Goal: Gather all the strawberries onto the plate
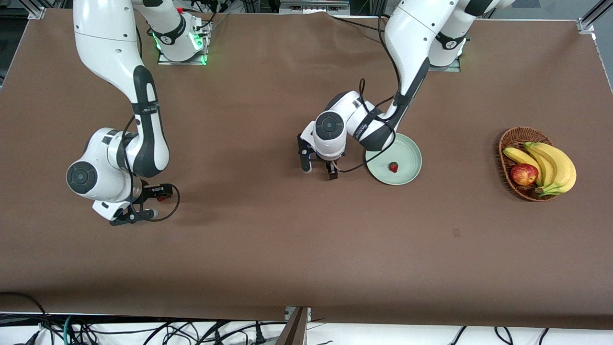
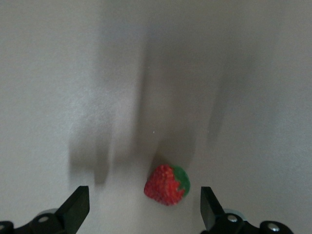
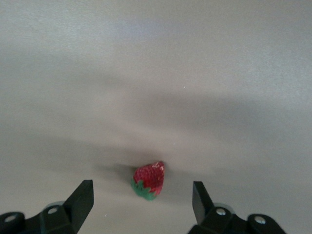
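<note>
The pale green plate (image 1: 412, 155) lies mid-table with one strawberry (image 1: 393, 166) in it. Beside the plate, toward the right arm's end, my left gripper (image 1: 318, 170) hangs low over the table. It is open, and a second strawberry (image 2: 166, 185) lies on the cloth between its fingers (image 2: 78, 204), untouched. The front view hides that berry under the hand. Toward the right arm's end of the table my right gripper (image 1: 154, 201) is also down and open. A third strawberry (image 3: 149, 180) lies between its fingers (image 3: 83, 197), with space on both sides.
A brown wicker basket (image 1: 508, 139) with bananas (image 1: 555, 165) and a red apple (image 1: 524, 174) stands toward the left arm's end of the table. The left arm's forearm reaches over the plate's rim. Cables hang below the table's near edge.
</note>
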You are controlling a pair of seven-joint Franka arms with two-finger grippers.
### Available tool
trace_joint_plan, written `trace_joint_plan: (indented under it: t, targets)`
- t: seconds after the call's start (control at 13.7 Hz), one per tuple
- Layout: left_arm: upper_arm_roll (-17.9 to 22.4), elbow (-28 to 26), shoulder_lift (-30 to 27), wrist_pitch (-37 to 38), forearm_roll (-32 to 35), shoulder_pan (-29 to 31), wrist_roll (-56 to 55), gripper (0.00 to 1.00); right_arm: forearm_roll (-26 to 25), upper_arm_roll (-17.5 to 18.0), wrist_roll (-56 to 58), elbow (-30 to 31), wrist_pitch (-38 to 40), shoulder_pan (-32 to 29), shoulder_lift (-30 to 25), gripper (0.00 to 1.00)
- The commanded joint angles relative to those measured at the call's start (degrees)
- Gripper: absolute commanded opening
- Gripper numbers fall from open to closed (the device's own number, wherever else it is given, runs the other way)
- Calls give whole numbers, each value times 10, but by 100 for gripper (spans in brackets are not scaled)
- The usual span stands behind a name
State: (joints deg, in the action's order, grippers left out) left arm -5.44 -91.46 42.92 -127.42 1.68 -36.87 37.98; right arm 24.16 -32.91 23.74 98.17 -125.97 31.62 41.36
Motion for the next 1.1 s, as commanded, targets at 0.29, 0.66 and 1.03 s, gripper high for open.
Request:
trace_joint_plan:
  t: [0.29,0.66,1.03]
  targets:
    - [5,-12,10,-40,12,-16,6,85,19,26,20,1,-17,-24,20,53]
    - [5,-20,8,-36,12,-13,7,71,20,50,23,-1,-2,-39,14,23]
    - [4,-22,3,-29,12,-12,7,15,24,51,-65,-10,77,10,-36,19]
